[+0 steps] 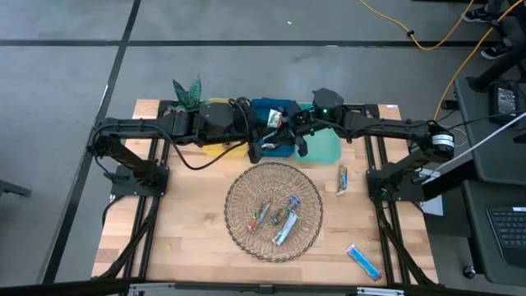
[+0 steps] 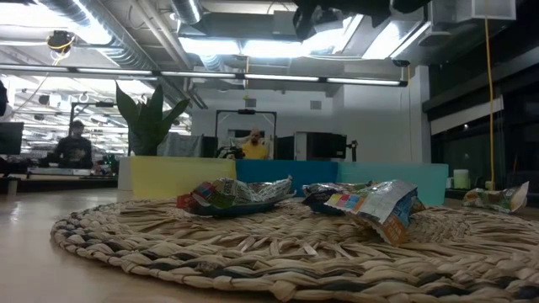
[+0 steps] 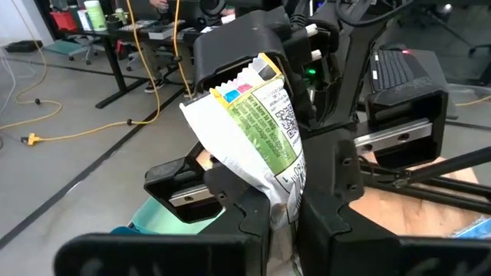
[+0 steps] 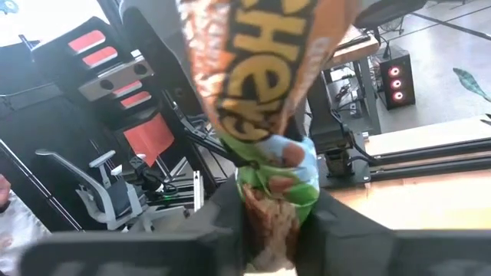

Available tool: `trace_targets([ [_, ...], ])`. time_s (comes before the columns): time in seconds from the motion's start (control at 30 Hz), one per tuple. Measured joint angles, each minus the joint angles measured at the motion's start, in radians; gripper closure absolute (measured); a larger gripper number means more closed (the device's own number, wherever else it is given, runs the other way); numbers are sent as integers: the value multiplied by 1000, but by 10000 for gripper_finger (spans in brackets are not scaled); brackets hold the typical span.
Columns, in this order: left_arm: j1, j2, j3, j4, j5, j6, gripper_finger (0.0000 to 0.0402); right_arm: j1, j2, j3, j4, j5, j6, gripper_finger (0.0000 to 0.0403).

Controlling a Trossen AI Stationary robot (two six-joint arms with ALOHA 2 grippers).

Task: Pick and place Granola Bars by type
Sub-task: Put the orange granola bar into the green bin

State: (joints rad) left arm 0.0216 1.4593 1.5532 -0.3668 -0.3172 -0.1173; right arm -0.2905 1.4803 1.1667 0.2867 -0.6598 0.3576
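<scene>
My left gripper [image 1: 274, 125] and my right gripper [image 1: 297, 131] meet nose to nose above the blue tray [image 1: 279, 150], each shut on a granola bar. In the left wrist view the bar [image 3: 253, 130] shows a white and green back. In the right wrist view the bar [image 4: 253, 77] shows an orange-brown front with a green end. It looks like one bar seen from both sides. Three more bars [image 1: 283, 230] lie in the round wicker basket [image 1: 238, 234]. My left gripper pinches the bar's lower white end [image 3: 285, 201] between its two fingers, coming level from the table's left. The bar stands up above the fingers, clear of the trays, its crimped top end [image 3: 222, 88] free. My right gripper pinches the bar's green lower end [image 4: 276, 180] between its two fingers, coming level from the table's right. The bar rises above the fingers and leaves the picture at the top. Its lower tip is hidden between the fingers.
The yellow tray [image 1: 220, 150], the blue tray and the teal tray [image 1: 329, 150] stand in a row at the table's far side. A tan-green bar [image 1: 342, 178] lies right of the basket. A bright blue bar [image 1: 363, 261] lies near the front right corner.
</scene>
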Motion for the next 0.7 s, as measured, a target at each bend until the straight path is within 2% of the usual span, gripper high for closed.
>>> trace_targets([
  [0.17,0,0,0,-2,2,-17,336,0,0,0,-2,-23,3,355],
  [0.33,0,-13,0,-58,27,-60,280,0,-3,0,-13,-27,5,342],
  [0.5,-8,-36,0,-123,27,-83,231,0,-3,0,-32,-37,5,361],
  [0.7,-28,-72,0,-132,20,-82,202,-6,-10,0,-45,-63,5,354],
])
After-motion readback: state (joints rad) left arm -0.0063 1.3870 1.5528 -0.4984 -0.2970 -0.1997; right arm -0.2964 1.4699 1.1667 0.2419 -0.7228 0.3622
